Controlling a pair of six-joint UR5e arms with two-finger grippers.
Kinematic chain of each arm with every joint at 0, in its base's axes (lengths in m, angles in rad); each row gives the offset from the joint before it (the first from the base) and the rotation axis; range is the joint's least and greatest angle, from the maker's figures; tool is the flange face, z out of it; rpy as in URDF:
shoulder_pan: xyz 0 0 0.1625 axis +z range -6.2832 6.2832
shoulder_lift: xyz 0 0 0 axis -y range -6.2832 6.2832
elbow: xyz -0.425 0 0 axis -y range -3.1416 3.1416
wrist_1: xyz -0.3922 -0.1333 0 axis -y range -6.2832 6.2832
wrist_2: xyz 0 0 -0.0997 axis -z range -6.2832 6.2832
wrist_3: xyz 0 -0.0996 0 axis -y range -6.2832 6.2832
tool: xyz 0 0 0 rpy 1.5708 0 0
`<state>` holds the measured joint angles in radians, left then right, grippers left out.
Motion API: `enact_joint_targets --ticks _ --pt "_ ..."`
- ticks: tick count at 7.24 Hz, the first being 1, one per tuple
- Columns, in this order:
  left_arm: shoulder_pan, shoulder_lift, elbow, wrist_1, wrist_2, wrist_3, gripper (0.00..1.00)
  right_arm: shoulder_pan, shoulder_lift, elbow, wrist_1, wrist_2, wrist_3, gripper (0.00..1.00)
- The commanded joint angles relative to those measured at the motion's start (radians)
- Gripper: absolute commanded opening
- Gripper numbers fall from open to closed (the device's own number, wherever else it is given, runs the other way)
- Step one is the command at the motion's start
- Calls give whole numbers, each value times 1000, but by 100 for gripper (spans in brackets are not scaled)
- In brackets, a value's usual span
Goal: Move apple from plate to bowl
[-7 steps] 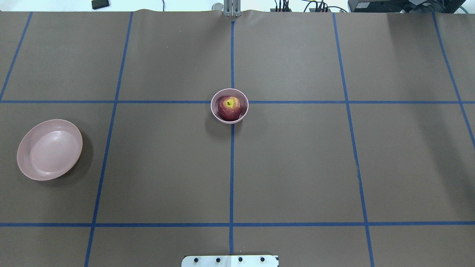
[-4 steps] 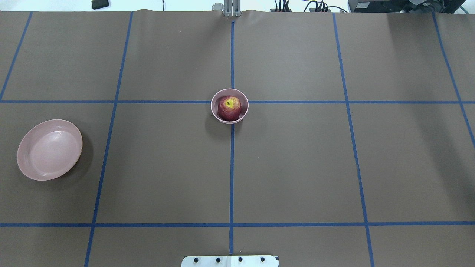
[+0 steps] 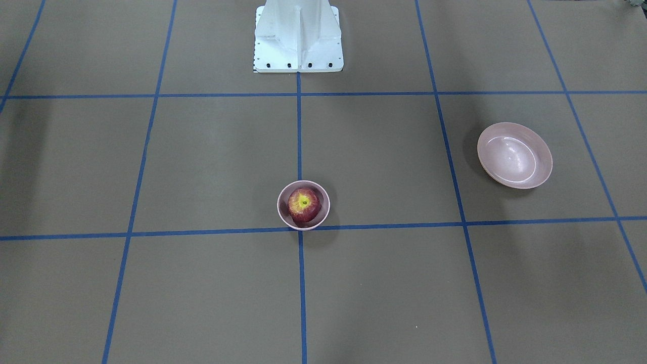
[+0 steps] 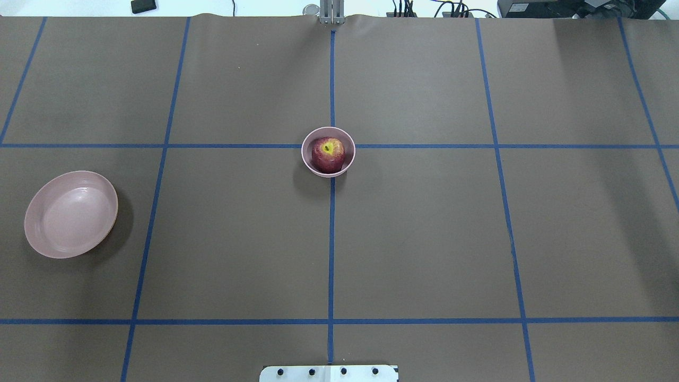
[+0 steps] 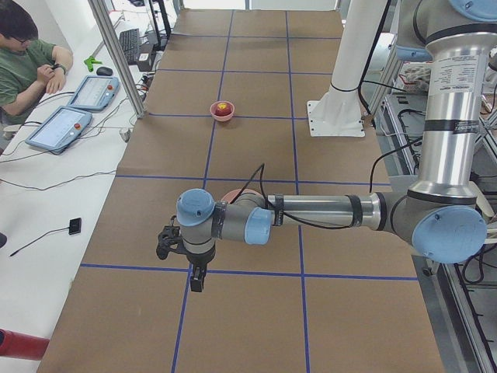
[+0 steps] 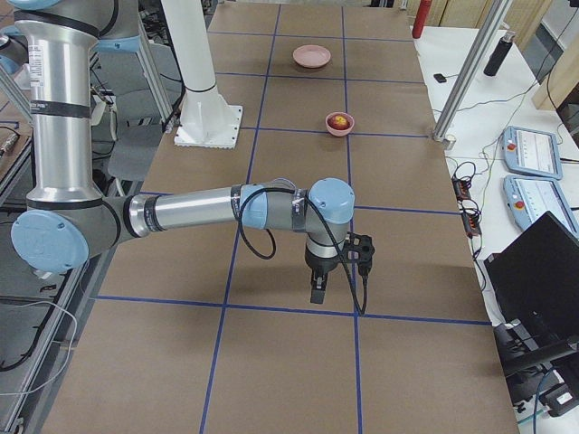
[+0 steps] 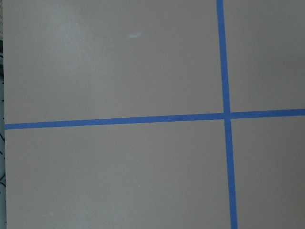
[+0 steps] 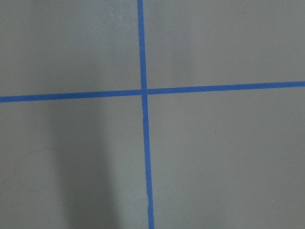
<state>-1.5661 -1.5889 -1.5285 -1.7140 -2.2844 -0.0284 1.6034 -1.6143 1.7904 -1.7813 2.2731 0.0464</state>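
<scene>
At the desk's [image 4: 424,239] centre the apple [image 4: 328,154] stays in the bowl [image 4: 304,154]; nothing has moved, so the task looks done. I cannot tell whether the left gripper [image 5: 196,278] or right gripper [image 6: 317,289] is spread.

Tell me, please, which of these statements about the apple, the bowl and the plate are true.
1. The apple lies in the bowl. True.
2. The plate holds a second apple. False: it holds nothing.
3. The bowl sits where two blue tape lines cross. True.
4. A gripper is gripping the apple. False: the left gripper and the right gripper hang over the table far from it.
5. The plate lies on the robot's right side. False: it lies on its left.
</scene>
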Motion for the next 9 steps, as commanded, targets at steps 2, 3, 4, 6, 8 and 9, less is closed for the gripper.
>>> enact_joint_targets --ticks 2,3,4,6,8,9 --pt "-25 4 -47 23 -60 -2 99 -3 -6 -29 10 -1 4 100" --pt "-25 4 -100 100 -55 -1 99 -3 -6 -32 17 -1 6 100" --pt "-25 6 -98 114 -49 4 99 -3 -3 -29 19 -1 6 100" --pt "-23 26 -99 111 -50 5 99 -3 -2 -29 19 -1 6 100" --pt "-23 26 -101 111 -50 5 99 -2 -2 -25 19 2 4 100" --pt "-23 26 -99 111 -50 5 99 -2 1 -22 19 3 3 100"
